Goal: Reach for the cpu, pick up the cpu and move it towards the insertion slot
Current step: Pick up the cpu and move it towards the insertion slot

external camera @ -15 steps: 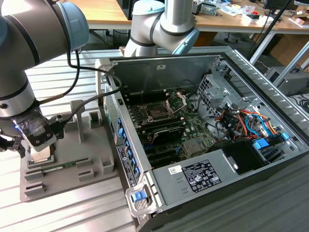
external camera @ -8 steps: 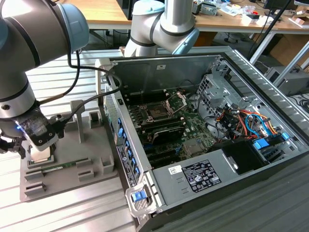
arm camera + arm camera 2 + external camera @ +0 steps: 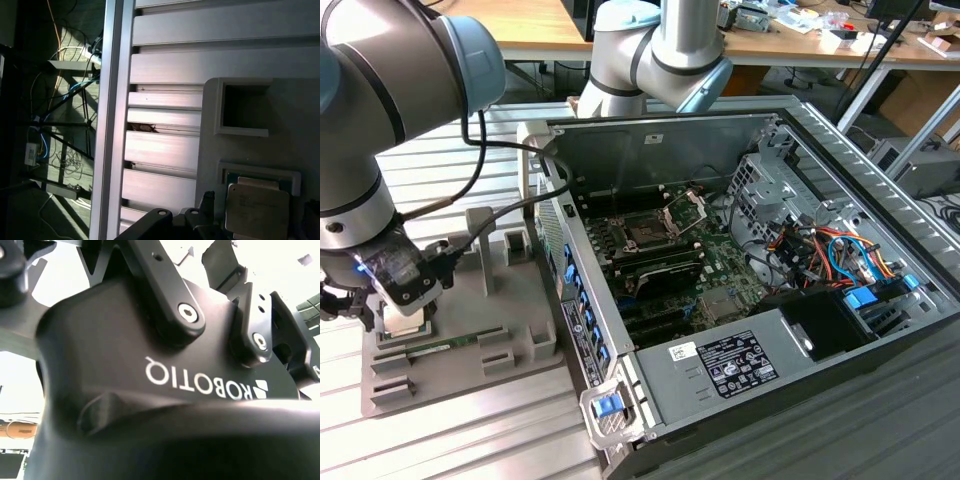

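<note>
one cpu lies flat, pale top up, in a square pocket of the grey fixture block, seen in the first wrist view. a thin green margin shows along one side of it. its edges run parallel to the pocket walls, and being near square it shows no clear long axis. a second square pocket is just beside it in the same block.

in the exterior view the block sits at lower left on the slatted metal table, and a long green stick lies in one of its grooves. the gripper hangs low over the block; it is part open.

the block stands just beside the open computer case, which takes the centre and right of that view. inside the case, at upper centre, the insertion slot faces up on the green board, its silver frame tilted up, well apart from the cpu. there is open air above the case.
</note>
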You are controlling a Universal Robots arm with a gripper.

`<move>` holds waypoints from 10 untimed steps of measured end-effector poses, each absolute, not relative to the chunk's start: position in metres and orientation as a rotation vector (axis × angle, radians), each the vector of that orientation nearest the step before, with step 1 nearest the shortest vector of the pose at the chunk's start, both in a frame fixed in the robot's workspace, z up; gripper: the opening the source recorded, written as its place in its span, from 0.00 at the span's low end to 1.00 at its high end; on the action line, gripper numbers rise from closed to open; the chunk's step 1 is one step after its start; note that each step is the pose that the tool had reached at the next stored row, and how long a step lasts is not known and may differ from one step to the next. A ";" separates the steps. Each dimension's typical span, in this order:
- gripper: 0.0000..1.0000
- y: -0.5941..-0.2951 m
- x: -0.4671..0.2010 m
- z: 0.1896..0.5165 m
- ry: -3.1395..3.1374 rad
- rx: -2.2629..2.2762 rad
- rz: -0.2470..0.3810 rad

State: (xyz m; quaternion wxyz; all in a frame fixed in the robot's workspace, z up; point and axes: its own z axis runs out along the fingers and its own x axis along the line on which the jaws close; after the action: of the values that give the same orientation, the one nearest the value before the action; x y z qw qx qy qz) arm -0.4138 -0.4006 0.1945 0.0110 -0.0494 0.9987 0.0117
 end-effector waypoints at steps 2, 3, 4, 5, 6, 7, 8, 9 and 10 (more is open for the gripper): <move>0.72 -0.401 -0.414 0.193 3.116 -0.155 0.036; 0.72 -0.401 -0.414 0.193 3.115 -0.156 0.036; 0.72 -0.401 -0.414 0.192 3.116 -0.156 0.036; 0.72 -0.401 -0.414 0.192 3.115 -0.157 0.036; 0.72 -0.401 -0.413 0.191 3.116 -0.158 0.036; 0.72 -0.401 -0.413 0.191 3.116 -0.160 0.036; 0.72 -0.401 -0.413 0.191 3.115 -0.161 0.036; 0.72 -0.401 -0.413 0.190 3.115 -0.162 0.036; 0.72 -0.401 -0.413 0.190 3.115 -0.163 0.037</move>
State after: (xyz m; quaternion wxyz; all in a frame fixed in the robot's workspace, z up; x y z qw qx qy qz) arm -0.4126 -0.4006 0.1899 0.0110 -0.0523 0.9985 0.0117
